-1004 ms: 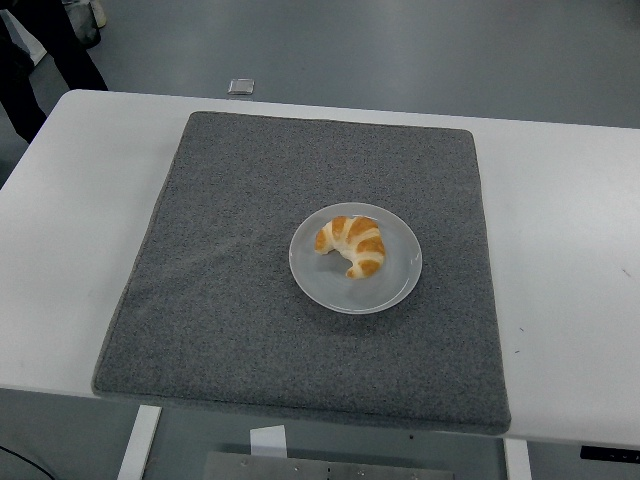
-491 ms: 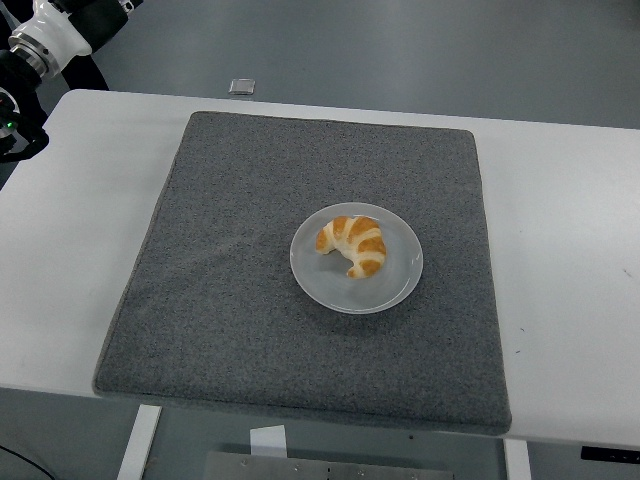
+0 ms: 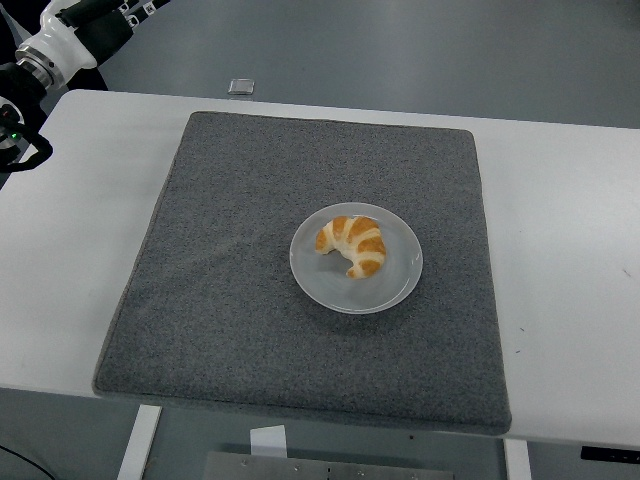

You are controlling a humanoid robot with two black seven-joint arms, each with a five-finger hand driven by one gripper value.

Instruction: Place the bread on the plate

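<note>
The croissant (image 3: 352, 244) lies on the plate (image 3: 400, 285); the task looks done. The left arm (image 3: 45, 60) has appeared top-left since 1 second ago; its fingers' state cannot be told.

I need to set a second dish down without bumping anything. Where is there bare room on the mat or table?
The grey mat is bare all around the plate, widest to its left and behind it. The white table is bare right of the mat. Only the plate itself is taken, by the croissant. An arm shows at the far left corner.
</note>
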